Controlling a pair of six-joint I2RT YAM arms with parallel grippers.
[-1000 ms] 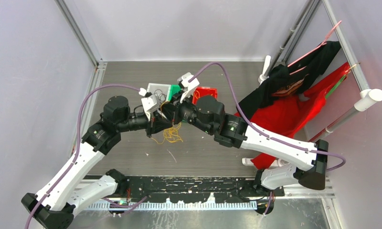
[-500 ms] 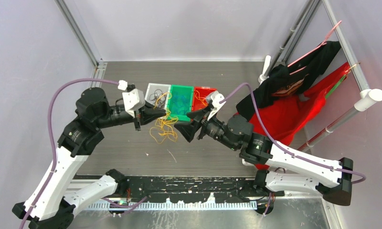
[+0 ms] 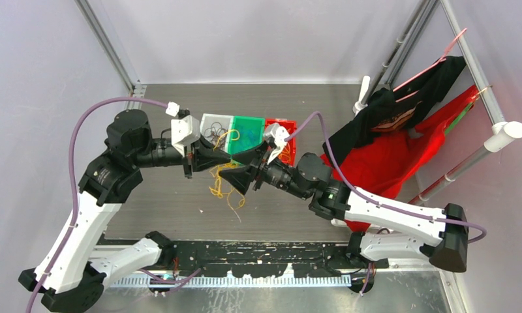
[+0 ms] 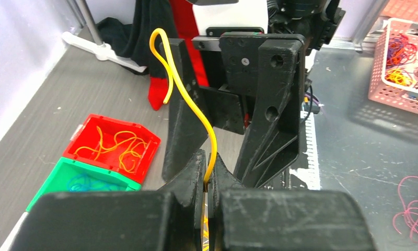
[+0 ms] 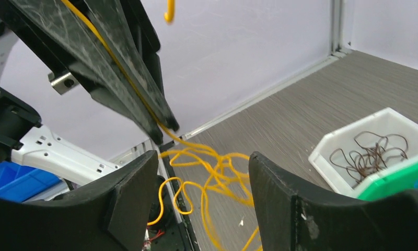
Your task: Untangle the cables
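A tangle of yellow-orange cables [image 3: 222, 180] hangs over the table from my left gripper [image 3: 223, 159]. That gripper [image 4: 209, 163] is shut on one yellow cable [image 4: 188, 99], whose free end curls up above the jaws. My right gripper [image 3: 240, 177] faces it from the right, open, its fingers [image 4: 272, 104] standing just beyond the left fingertips. In the right wrist view the dangling cable loops [image 5: 217, 167] hang in front of and below the open right gripper [image 5: 204, 162], touching neither finger.
Behind the grippers stand a white bin [image 3: 209, 122] with dark brown cables, a green bin [image 3: 250, 125] with blue ones and a red bin [image 3: 286, 124] with yellow-orange ones. Red and black cloth [image 3: 389, 143] hangs on a rack at the right. A pink basket [image 4: 405, 63] holds more wires.
The right gripper opened, let go and drew back right, then came left again toward the tangle. The left arm rose, keeping the yellow cable, and the tangle now hangs from it.
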